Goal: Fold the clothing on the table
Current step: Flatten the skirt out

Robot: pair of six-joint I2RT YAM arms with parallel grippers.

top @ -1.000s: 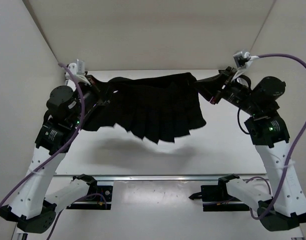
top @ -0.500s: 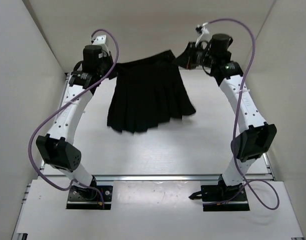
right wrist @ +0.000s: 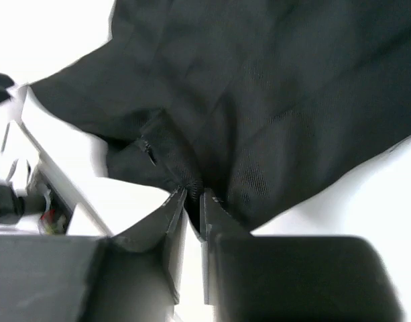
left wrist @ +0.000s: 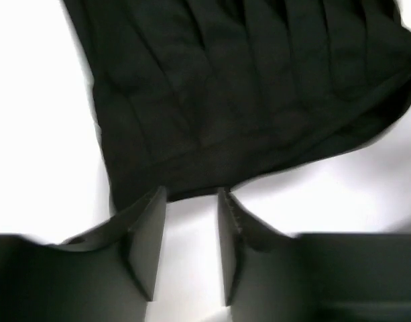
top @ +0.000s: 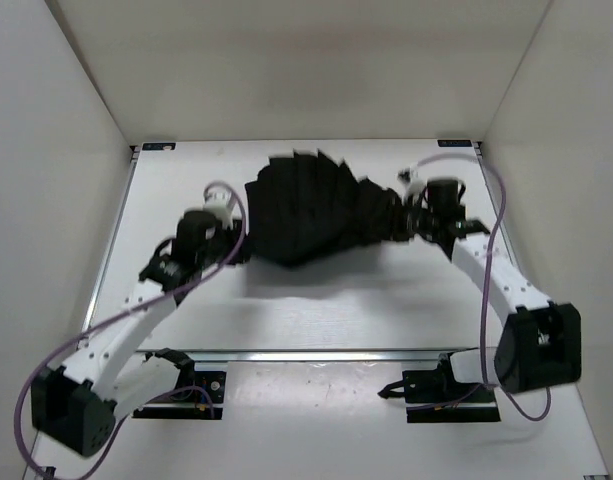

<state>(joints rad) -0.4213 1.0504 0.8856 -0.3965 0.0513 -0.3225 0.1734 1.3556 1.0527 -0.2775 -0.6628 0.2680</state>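
You have the skirt (top: 316,205) in the air above the table (top: 286,310), far middle. Left hand (left wrist: 192,194): open, empty, tips just short of its edge. Right hand (right wrist: 193,194): nearly closed, pinching a fold of fabric.

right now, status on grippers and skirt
Left gripper open at skirt edge. Right gripper pinching skirt. Skirt fanned above table, unfolded. Nothing in the way.

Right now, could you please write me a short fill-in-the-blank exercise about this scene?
1. The clothing above the table is ___ in colour.
2. The left tool is ___, with nothing between its fingers.
3. The tips of the right tool touch the ___.
Missing words: black; open; clothing.
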